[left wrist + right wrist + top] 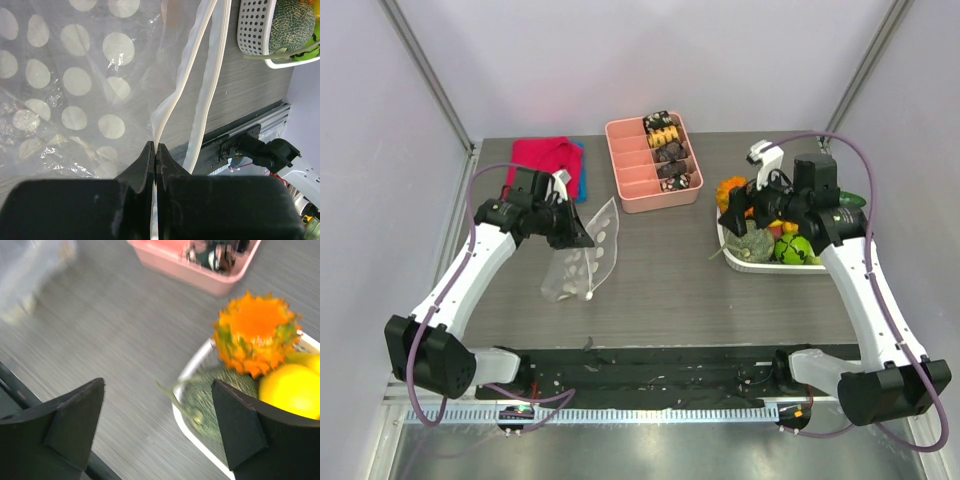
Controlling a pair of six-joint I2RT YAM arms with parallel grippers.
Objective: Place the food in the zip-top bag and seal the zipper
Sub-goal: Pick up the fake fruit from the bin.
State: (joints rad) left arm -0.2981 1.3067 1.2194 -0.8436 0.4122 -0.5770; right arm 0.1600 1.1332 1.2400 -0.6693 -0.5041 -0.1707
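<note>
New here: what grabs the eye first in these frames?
The polka-dotted zip-top bag, held up left of centre, its edge pinched in the shut left gripper. At right, the open right gripper hovers over a white basket, a spiky orange fruit brightest in it.

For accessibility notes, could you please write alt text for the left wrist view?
The left gripper, shut, pinches the white zipper strip of a clear polka-dotted plastic bag; a white perforated basket with a netted green melon sits upper right.
</note>
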